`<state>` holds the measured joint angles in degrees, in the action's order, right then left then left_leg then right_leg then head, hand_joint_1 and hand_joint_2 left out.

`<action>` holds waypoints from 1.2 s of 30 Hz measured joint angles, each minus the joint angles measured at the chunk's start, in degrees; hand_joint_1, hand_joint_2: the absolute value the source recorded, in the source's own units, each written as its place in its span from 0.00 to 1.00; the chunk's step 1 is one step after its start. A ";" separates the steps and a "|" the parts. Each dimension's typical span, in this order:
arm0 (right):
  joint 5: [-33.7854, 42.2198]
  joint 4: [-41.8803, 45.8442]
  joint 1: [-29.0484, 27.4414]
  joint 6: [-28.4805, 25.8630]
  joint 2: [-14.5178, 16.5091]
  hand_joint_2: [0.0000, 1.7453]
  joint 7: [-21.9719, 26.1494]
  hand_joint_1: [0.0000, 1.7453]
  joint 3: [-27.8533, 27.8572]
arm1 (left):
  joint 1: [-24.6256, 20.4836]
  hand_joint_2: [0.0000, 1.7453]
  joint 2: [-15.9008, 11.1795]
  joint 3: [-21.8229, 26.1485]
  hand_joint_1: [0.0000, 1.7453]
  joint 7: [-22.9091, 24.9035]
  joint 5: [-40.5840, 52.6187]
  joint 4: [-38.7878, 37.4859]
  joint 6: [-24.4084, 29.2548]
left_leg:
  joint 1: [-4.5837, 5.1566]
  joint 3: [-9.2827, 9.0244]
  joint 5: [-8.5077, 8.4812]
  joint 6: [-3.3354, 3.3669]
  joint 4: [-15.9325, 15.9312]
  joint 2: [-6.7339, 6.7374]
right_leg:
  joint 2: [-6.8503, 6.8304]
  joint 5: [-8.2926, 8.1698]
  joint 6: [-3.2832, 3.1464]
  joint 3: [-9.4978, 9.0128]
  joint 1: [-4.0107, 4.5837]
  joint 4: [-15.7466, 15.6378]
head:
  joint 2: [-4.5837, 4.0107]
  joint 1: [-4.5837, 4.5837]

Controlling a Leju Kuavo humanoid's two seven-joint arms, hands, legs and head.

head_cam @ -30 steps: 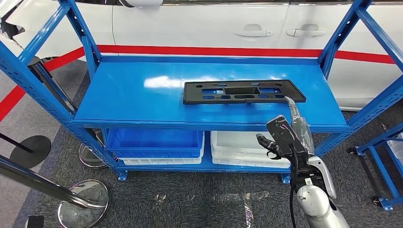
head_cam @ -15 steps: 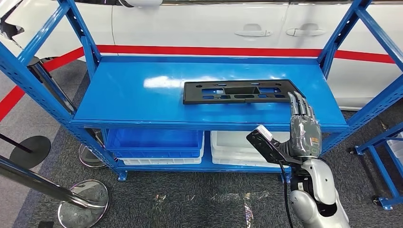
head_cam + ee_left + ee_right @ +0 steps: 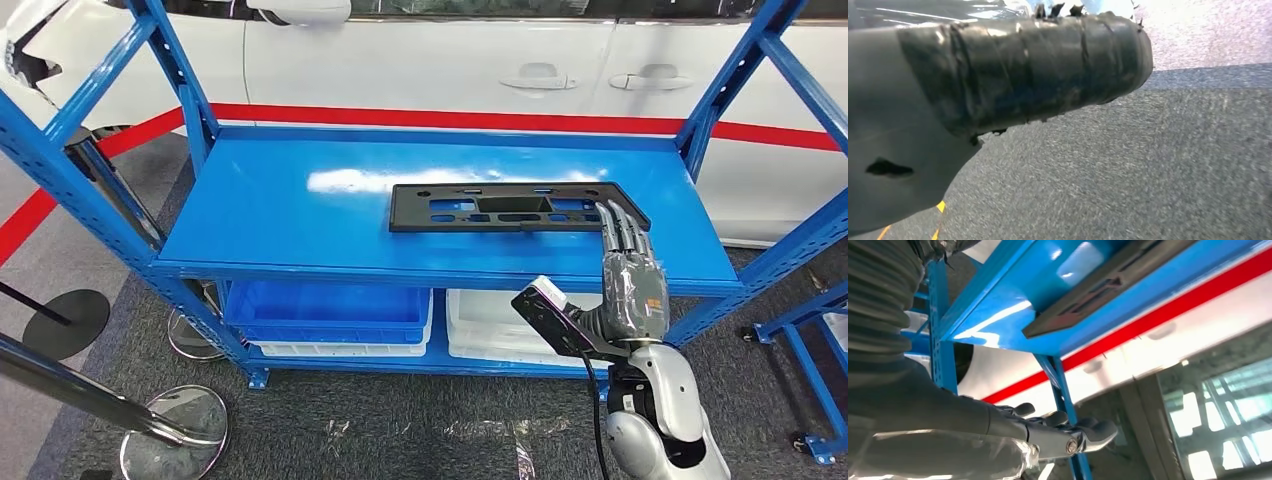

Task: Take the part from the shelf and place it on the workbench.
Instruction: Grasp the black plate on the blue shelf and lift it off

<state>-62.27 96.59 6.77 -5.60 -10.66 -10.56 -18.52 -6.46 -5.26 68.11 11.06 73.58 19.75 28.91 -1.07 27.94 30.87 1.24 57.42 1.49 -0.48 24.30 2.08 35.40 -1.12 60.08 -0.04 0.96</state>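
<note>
Lay flat on the upper deck of the blue steel shelf (image 3: 260, 215): the long black plastic part with rectangular cut-outs (image 3: 500, 205), toward the right half and nearer the front edge than the back. Reached up from below at the part's right end, the right hand (image 3: 628, 270), fingers (image 3: 620, 222) straight and close together, tips over or against the part's near right corner; contact could not be told, and nothing was held. Hung low over grey carpet, the left hand (image 3: 948, 100), seen as a taped thumb only; whether spread or curled could not be told. Stood at the shelf's corners, slanted blue perforated uprights, the right front one just beside the right arm. Sat on the lower deck, a blue plastic bin (image 3: 325, 305) beside a white plastic bin (image 3: 500, 315). Loomed behind the shelf, a white car body with a red barrier belt in front of it. Stood on the floor to the left, chrome-based barrier posts (image 3: 175, 435).
</note>
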 joint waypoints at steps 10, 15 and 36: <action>0.00 0.54 -0.36 -0.02 0.35 0.50 0.11 0.00 -0.15 | -0.10 0.00 -0.44 0.02 0.00 -0.07 -0.01 -0.80 -0.18 | -0.28 10.87 4.72 -1.86 16.92 -0.99 | 0.83 2.46 -2.67 -2.60 0.11 -1.89 | 0.00 0.41; 0.09 0.55 -0.07 0.61 0.59 0.50 0.45 0.00 -0.34 | 0.00 0.00 -1.00 0.05 0.00 -1.24 -0.15 -1.20 -1.05 | -0.45 8.25 -4.52 -2.06 5.10 -1.51 | 1.67 4.63 -1.37 -4.28 0.01 -0.90 | 0.00 0.55; 1.55 -3.18 3.27 7.57 -0.52 1.00 1.16 0.00 -5.72 | -0.18 0.00 -2.72 0.09 0.00 -4.33 -1.80 -2.32 -6.18 | 1.03 3.88 -0.13 -0.06 3.05 -1.49 | 0.36 0.16 -4.33 -1.62 1.89 -3.47 | 0.01 0.17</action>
<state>-60.72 93.41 10.04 1.98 -11.18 -9.40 -24.23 -6.64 -7.99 68.19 6.73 71.78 17.44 22.72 -0.04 31.82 30.74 1.17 60.47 0.00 -0.12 24.45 -2.25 33.79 0.77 56.60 -0.04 1.13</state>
